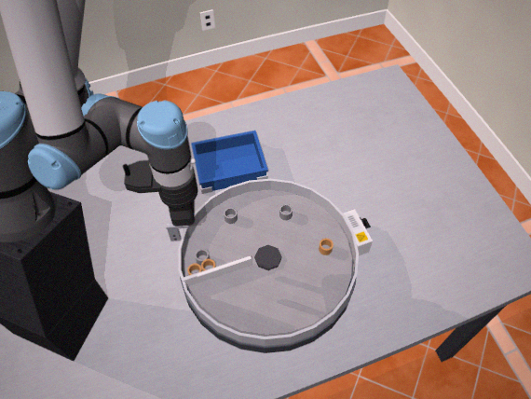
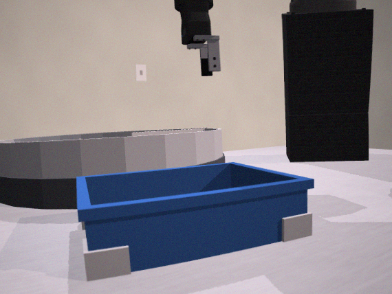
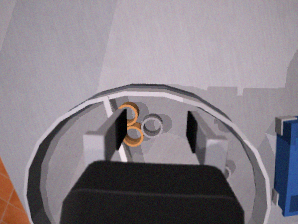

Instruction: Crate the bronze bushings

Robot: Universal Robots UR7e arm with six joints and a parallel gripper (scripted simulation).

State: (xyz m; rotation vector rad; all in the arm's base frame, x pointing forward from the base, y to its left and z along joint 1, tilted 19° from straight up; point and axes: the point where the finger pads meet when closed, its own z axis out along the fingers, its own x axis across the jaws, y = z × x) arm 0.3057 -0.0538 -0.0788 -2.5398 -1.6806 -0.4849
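Bronze bushings [image 1: 201, 266] on turning table [image 1: 289, 337]; crate [image 1: 261, 151] unfilled.

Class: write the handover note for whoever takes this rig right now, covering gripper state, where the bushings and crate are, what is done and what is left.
Gripper: open, empty, high above the turning table's edge.
Bronze bushings: two against the white bar, one alone on the opposite side.
Steel bushings: three on the table.
Crate: nothing visible inside.
Done: nothing yet.
Left: move all three bronze, then release.
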